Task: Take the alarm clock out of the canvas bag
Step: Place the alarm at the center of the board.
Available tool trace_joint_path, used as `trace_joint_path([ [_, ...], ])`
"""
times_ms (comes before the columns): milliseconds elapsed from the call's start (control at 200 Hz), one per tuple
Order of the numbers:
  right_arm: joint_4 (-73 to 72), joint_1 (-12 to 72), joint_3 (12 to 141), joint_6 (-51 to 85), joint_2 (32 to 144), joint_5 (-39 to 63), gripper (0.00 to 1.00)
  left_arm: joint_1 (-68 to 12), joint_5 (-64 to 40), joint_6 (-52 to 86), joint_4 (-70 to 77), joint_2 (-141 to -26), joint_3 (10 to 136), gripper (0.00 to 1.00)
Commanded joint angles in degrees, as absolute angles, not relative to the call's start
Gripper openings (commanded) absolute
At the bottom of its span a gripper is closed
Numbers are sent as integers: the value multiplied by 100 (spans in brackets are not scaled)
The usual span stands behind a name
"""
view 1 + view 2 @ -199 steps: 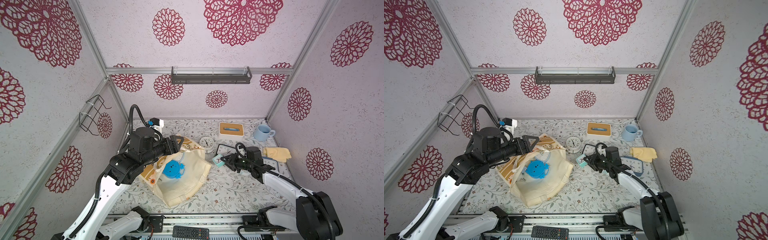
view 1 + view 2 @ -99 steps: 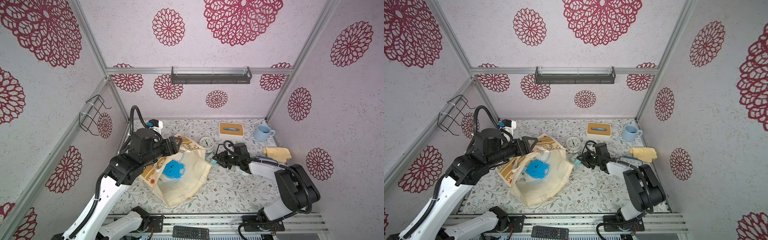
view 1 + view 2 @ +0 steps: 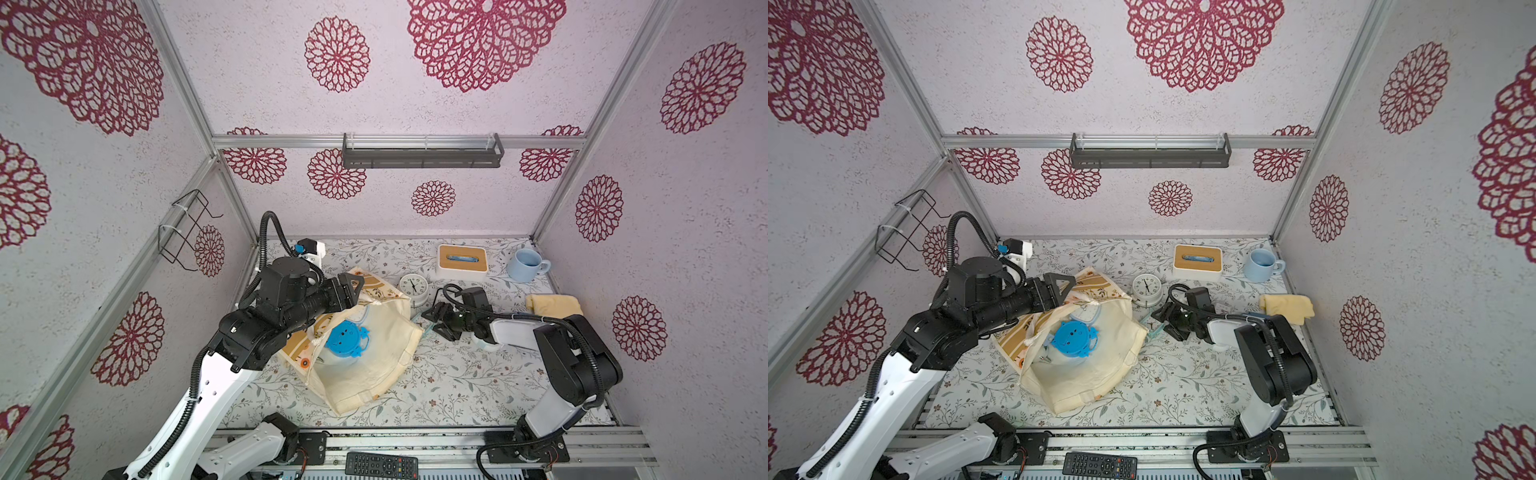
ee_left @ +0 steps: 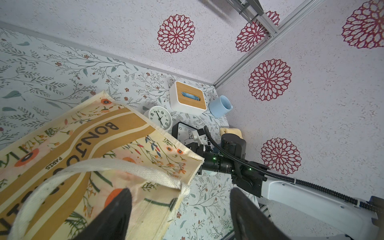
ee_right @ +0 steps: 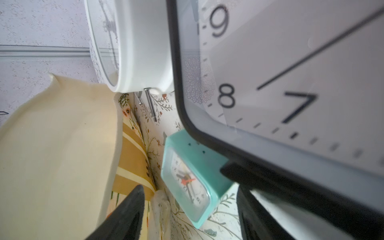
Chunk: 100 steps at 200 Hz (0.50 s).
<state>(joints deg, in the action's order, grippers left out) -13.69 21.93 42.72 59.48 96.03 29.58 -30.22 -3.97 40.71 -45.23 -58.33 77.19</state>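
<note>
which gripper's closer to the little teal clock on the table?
Right. The right gripper is open, with the teal clock between its fingers, beside the canvas bag. The left gripper is over the bag's printed side, farther from the clock.

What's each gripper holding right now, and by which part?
Nothing gripped. The right gripper is open, the teal clock lying between its spread fingers; the left gripper is open in the air well above the canvas bag.
</note>
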Motion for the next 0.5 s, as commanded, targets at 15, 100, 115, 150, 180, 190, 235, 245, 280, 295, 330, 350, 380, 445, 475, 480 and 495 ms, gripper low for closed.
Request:
trace_joint_path([
  [15, -966, 2163, 4404, 5749, 9067, 2603, 73, -2978, -292, 4128, -4766, -5708, 7742, 76],
  [100, -737, 2179, 4428, 5645, 8567, 2407, 73, -2973, -167, 4197, -5032, -5675, 7780, 76],
  [115, -716, 2187, 4425, 5613, 8453, 2382, 73, -2976, -138, 4220, -5081, -5665, 7784, 76],
  [150, -669, 2217, 4423, 5552, 8165, 2329, 73, -2973, -47, 4265, -5182, -5633, 7784, 76],
  [180, -630, 2265, 4430, 5461, 7912, 2286, 73, -2969, 20, 4315, -5259, -5601, 7782, 76],
  [190, -612, 2287, 4430, 5428, 7807, 2272, 73, -2970, 49, 4333, -5294, -5586, 7784, 76],
  [235, -477, 2417, 4490, 5236, 7405, 2184, 73, -2956, 147, 4395, -5382, -5545, 7756, 76],
  [245, -454, 2450, 4506, 5185, 7307, 2152, 73, -2954, 160, 4412, -5393, -5535, 7753, 76],
  [280, -259, 2622, 4587, 5006, 7023, 2039, 73, -2953, 211, 4454, -5447, -5509, 7737, 76],
  [295, -164, 2714, 4645, 4915, 6901, 1986, 73, -2944, 231, 4483, -5461, -5498, 7735, 76],
  [330, 52, 2925, 4763, 4757, 6656, 1868, 72, -2929, 237, 4515, -5491, -5485, 7717, 76],
  [350, 163, 3078, 4832, 4670, 6532, 1809, 72, -2927, 225, 4531, -5506, -5476, 7709, 76],
  [380, 312, 3327, 4920, 4561, 6374, 1740, 71, -2928, 231, 4558, -5547, -5475, 7708, 77],
  [445, 621, 3840, 5108, 4400, 6131, 1660, 69, -2927, 285, 4580, -5750, -5514, 7770, 76],
  [475, 755, 4074, 5185, 4354, 6071, 1640, 68, -2919, 316, 4550, -5877, -5544, 7813, 76],
  [480, 778, 4111, 5198, 4348, 6059, 1638, 67, -2923, 320, 4547, -5901, -5554, 7826, 76],
  [495, 831, 4225, 5229, 4324, 6024, 1621, 67, -2924, 331, 4537, -5977, -5569, 7857, 76],
])
